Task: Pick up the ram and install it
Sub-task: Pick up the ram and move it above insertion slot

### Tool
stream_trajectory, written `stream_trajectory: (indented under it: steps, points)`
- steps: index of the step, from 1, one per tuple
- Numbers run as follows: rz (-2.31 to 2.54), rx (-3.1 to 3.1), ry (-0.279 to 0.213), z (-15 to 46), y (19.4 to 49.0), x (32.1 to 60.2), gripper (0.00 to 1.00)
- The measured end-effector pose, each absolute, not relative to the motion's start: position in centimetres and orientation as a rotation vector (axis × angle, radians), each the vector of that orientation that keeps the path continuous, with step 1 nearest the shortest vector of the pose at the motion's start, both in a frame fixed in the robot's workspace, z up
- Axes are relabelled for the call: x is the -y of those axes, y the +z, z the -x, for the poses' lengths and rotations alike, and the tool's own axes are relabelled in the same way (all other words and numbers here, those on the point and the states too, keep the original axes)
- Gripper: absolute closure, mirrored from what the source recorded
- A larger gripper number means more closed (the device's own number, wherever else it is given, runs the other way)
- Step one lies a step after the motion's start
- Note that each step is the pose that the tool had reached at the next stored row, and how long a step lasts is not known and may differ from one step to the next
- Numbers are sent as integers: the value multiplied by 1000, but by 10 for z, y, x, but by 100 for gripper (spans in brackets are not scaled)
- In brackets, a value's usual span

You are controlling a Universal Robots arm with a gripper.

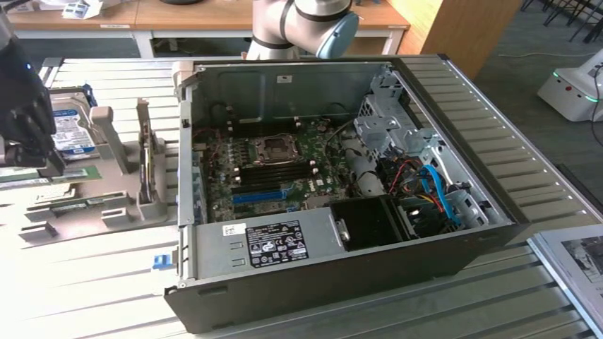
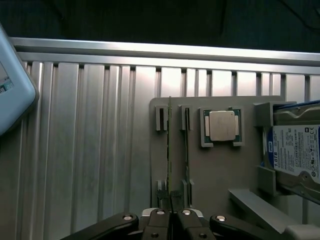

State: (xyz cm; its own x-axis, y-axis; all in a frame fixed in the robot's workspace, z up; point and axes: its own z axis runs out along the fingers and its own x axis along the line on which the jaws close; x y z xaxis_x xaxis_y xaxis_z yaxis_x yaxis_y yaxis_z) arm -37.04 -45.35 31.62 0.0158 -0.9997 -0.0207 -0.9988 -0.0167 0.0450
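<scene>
Item: ram (image 2: 170, 150), thin green stick, lifted edge-on out of the grey holder (image 2: 215, 175), from the slot farther from the processor chip (image 2: 222, 125). Its long axis is run crosswise to the fingers (image 2: 171, 214), by which its middle is pinched.

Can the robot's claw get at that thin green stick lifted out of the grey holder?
Probably yes: the claw appears shut on the middle of the ram, which is already out of its grey holder with nothing over it.

Pale grey arm (image 1: 282, 25), blue joint cap (image 1: 337, 35), black screw-studded fingers (image 2: 192, 231).
</scene>
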Motion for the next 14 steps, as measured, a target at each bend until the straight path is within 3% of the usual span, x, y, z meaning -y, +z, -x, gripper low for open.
stream_trajectory:
  steps: [14]
  points:
    - [-2226, 2190, -72, 370, 354, 453, 89]
